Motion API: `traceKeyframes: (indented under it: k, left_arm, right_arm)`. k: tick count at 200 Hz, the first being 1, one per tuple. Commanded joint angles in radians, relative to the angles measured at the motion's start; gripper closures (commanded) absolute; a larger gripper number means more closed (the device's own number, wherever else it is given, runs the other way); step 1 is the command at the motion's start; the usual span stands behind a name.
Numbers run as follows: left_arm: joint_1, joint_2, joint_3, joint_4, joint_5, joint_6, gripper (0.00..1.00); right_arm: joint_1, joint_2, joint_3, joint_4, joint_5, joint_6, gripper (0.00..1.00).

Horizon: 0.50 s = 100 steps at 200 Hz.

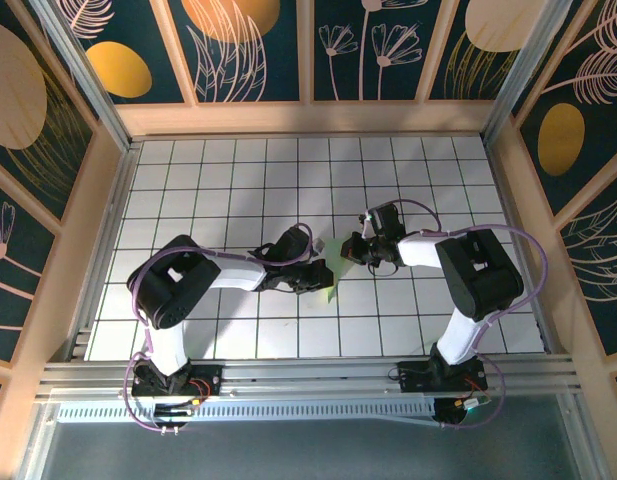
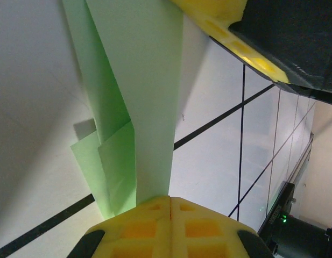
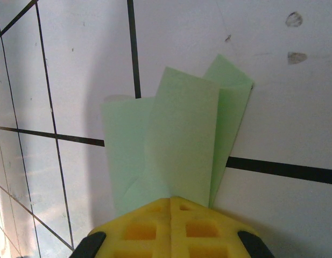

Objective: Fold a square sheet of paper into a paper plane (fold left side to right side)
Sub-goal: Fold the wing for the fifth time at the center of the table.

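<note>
The pale green sheet of paper (image 1: pixel 335 262) is folded into narrow lengthwise layers and hangs just above the grid table between my two grippers. My left gripper (image 1: pixel 324 276) is shut on its near end. In the left wrist view the paper strip (image 2: pixel 139 97) runs from the top of the frame down into the closed yellow fingertips (image 2: pixel 155 212). My right gripper (image 1: pixel 352 249) is shut on the far end. In the right wrist view the layered paper (image 3: pixel 182 140) fans out from the closed gripper (image 3: pixel 171 200). The right gripper's yellow finger (image 2: pixel 225 27) shows at the top right of the left wrist view.
A white grid-tiled table (image 1: pixel 238 180) lies under the paper, enclosed by wooden walls (image 1: pixel 308 118) at the back and sides. An aluminium rail (image 1: pixel 308 378) with both arm bases runs along the near edge. Both arms reach toward the table's middle.
</note>
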Motion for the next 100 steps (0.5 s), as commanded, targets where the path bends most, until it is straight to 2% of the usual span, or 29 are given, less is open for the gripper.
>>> traceKeyframes:
  k: [1, 56, 100]
  left_arm:
    - [-0.007, 0.024, -0.013, 0.008, -0.002, 0.005, 0.95]
    - [-0.018, 0.047, 0.0, -0.007, -0.008, 0.011, 0.96]
    - [-0.026, 0.063, 0.022, -0.094, -0.062, 0.044, 0.97]
  right_arm:
    - [0.005, 0.038, -0.022, -0.088, 0.033, -0.023, 1.0]
    - [0.006, 0.041, -0.02, -0.088, 0.035, -0.021, 1.0]
    - [0.003, -0.001, -0.016, -0.068, 0.015, -0.027, 1.0]
